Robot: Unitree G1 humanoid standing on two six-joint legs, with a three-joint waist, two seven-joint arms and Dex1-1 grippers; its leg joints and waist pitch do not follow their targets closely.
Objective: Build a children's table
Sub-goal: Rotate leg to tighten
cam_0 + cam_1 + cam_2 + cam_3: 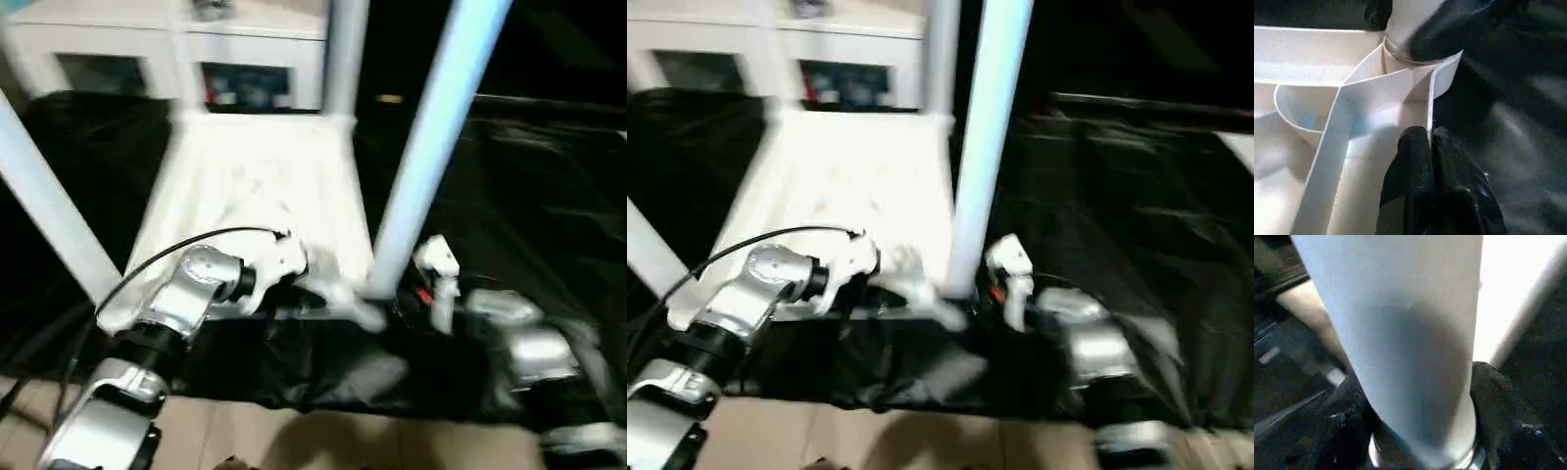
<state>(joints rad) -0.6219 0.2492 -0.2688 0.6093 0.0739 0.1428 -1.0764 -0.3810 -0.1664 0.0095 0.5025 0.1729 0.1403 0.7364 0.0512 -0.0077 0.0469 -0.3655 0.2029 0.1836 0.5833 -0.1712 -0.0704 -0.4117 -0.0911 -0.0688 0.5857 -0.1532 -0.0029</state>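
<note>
The children's table lies upside down on a black sheet, its white top (255,186) showing ribs (1327,161) and a corner socket. Four white legs stand up from it: one at each corner (431,147). My left gripper (1429,147) is shut on the thin rim wall of the top, just beside the near right socket. My right gripper (1422,431) sits around the base of the near right leg (1410,347), a black finger (1498,401) pressed to each side.
A white cabinet with glass doors (245,49) stands right behind the table. The black sheet (529,196) spreads wide to the right. Tan floor (294,431) begins at the sheet's near edge. A black cable (186,245) arcs over my left forearm.
</note>
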